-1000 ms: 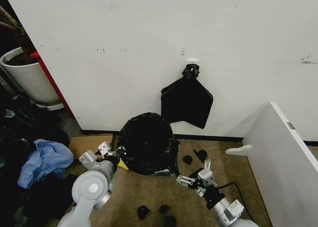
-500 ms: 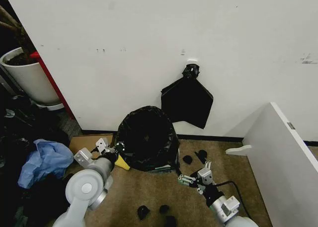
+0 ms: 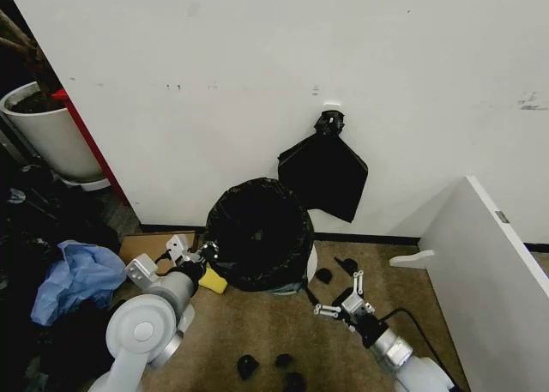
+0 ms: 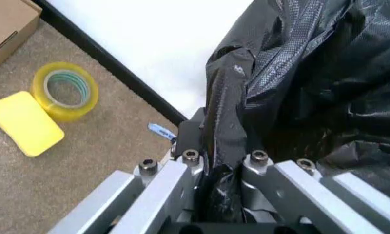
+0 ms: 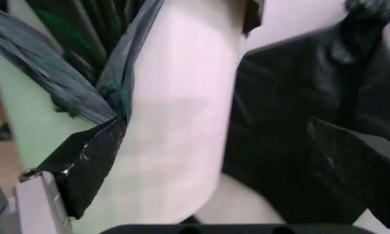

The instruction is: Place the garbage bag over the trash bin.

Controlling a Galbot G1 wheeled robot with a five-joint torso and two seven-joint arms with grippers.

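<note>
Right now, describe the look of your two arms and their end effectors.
Both arms are glossy silver-grey with rounded joint housings. The left end effector has pale metal fingers with black hex bolts and black inner parts. The right end effector has slim pale fingers with black pads; a thin black cable trails beside that arm.

Head view high, facing down; wrist views close; all share garbage bag [image 3: 257, 231].

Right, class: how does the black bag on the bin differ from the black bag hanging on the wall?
The garbage bag is opened out and draped over the trash bin on the floor; the knotted bag hangs flat on the wall above it. The garbage bag is crinkled and pinched by the left gripper; the knotted bag is smooth and untouched. Both are black plastic.
</note>
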